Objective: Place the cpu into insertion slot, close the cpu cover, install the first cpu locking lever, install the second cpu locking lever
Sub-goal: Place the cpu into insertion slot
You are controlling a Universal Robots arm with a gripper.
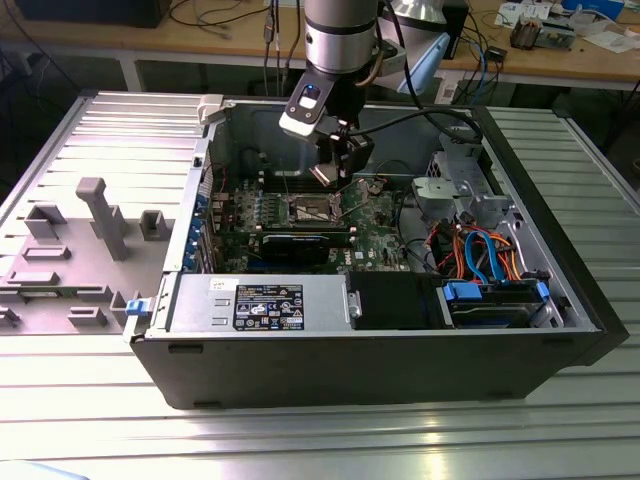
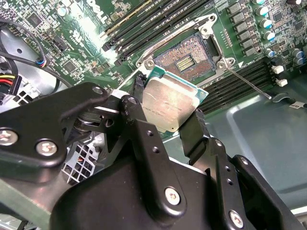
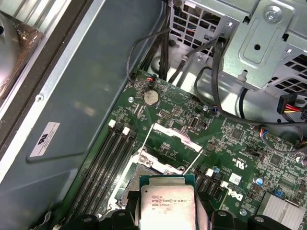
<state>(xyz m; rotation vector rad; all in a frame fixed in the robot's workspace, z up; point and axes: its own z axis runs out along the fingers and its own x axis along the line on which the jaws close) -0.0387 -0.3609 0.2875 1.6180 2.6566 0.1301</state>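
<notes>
My gripper [image 1: 335, 168] hangs inside the open computer case, just above the green circuit board. It is shut on the cpu [image 2: 170, 106], a flat square chip with a silver-grey top, pinched by its edges between the two black fingers [image 2: 193, 130]. In both wrist views the chip is tilted and floats a short way off the insertion slot [image 2: 186, 60], whose brown pin field lies bare. The insertion slot [image 1: 312, 208] sits mid-board. The cpu cover [image 3: 169, 130] stands raised open beyond the cpu [image 3: 165, 208]. A thin locking lever [image 2: 249, 84] sticks out sideways, unlatched.
Long memory slots [image 2: 158, 24] flank the socket. A black graphics card [image 1: 300, 242] and the power supply [image 1: 262, 300] lie nearer the camera. A drive cage [image 1: 455, 180] and coloured cables [image 1: 480, 250] fill the exterior view's right. Grey fixtures [image 1: 100, 215] stand outside the case.
</notes>
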